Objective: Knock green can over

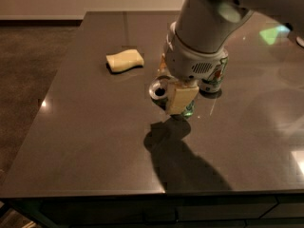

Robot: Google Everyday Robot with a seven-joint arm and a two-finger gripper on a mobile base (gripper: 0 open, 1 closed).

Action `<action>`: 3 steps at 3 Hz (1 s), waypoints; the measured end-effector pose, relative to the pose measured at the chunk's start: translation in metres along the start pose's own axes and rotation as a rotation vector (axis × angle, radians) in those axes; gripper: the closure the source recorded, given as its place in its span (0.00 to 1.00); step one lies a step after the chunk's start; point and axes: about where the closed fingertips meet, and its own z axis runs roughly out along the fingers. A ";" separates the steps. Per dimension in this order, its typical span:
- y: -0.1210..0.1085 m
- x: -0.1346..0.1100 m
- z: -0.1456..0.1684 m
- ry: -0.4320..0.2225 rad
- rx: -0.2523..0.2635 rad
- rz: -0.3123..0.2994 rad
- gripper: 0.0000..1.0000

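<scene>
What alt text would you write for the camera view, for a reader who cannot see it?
The robot's gripper is low over a dark table, against a dark green can that appears tilted, silver top showing. A white-and-green can stands just behind, and a yellow sponge lies farther left.

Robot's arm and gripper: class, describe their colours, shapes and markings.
The arm is a thick, rounded, white-grey cylinder with a dotted vent patch near its wrist. The gripper, over the table beside the green can, has a blocky pale-yellow tip.
</scene>
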 end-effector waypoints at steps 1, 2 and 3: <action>0.002 -0.006 0.014 0.029 -0.008 -0.069 0.57; 0.003 -0.010 0.028 0.071 -0.008 -0.119 0.35; 0.007 -0.014 0.041 0.103 -0.012 -0.147 0.12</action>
